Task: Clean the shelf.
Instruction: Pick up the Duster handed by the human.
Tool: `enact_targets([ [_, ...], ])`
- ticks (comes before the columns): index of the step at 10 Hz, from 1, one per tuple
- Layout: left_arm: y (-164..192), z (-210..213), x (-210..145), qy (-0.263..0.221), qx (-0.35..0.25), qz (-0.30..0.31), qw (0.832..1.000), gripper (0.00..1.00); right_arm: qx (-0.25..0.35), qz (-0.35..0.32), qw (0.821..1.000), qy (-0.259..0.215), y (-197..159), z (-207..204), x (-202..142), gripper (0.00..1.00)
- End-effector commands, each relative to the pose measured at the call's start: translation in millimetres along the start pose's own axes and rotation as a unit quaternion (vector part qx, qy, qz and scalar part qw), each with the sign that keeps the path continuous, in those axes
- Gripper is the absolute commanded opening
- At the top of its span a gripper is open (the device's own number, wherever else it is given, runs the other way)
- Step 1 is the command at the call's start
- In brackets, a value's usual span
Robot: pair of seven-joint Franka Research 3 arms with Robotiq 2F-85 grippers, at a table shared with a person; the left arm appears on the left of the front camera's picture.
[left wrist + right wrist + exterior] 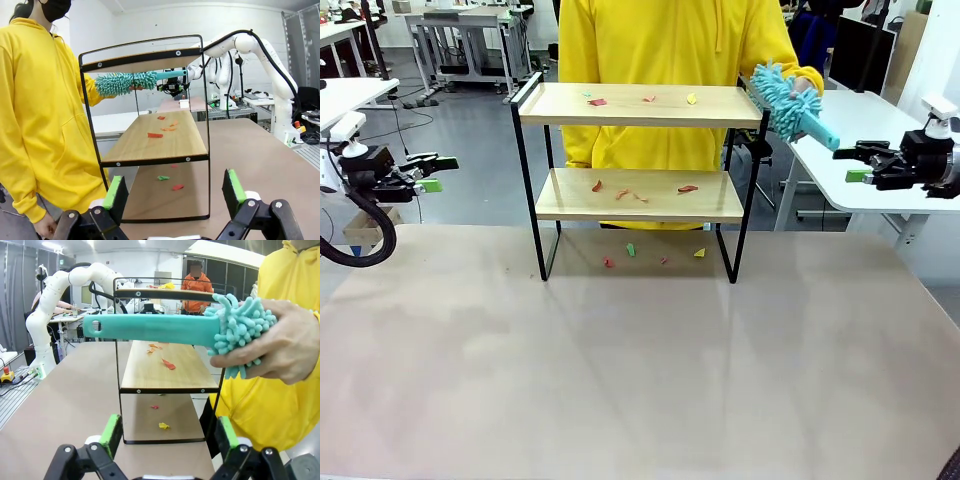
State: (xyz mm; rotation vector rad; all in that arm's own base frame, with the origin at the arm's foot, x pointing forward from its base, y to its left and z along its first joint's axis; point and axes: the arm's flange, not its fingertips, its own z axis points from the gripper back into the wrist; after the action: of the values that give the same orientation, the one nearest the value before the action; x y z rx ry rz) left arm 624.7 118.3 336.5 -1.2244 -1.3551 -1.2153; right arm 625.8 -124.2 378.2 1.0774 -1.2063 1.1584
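At the right edge of the front frame, ease your right gripper (858,163), jaws spread and empty, square onto the free teal plastic handle (150,329) of the fluffy turquoise duster (778,92) offered by the person's hand (272,347), just right of the black-framed two-tier wooden shelf (640,119) standing centre frame.

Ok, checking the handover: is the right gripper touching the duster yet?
Apart. In the right wrist view, a gap shows between the duster handle's end and the right gripper.
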Motion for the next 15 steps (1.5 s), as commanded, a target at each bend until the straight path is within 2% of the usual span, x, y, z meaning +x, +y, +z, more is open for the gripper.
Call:
enact_targets([
  [1,-0.3,0.3,2.3,0.000,0.000,-0.009,1.000,1.00,-0.004,0.002,1.000,0.001,-1.0,-0.2,2.1,1.00],
  [8,-0.3,0.3,2.3,0.000,0.000,-0.009,1.000,1.00,0.000,0.000,1.000,0.000,0.0,0.0,0.0,1.00],
  [9,-0.3,0.3,2.3,0.000,0.000,-0.009,1.000,1.00,-0.011,-0.021,1.000,0.003,6.6,4.6,15.8,1.00],
  [11,-0.3,0.3,2.3,0.000,0.000,-0.009,1.000,1.00,-0.091,-0.060,0.989,0.101,27.8,12.7,61.0,1.00],
  [12,-0.3,0.3,2.3,0.000,0.000,-0.009,1.000,1.00,-0.156,-0.071,0.976,0.133,39.0,11.9,84.9,1.00],
  [13,-0.3,0.3,2.3,0.000,0.000,-0.009,1.000,1.00,-0.169,-0.091,0.970,0.149,53.5,10.6,114.6,1.00],
  [15,-0.3,0.3,2.3,0.000,0.000,-0.009,1.000,1.00,-0.222,-0.142,0.939,0.221,87.7,-6.2,175.3,1.00],
])
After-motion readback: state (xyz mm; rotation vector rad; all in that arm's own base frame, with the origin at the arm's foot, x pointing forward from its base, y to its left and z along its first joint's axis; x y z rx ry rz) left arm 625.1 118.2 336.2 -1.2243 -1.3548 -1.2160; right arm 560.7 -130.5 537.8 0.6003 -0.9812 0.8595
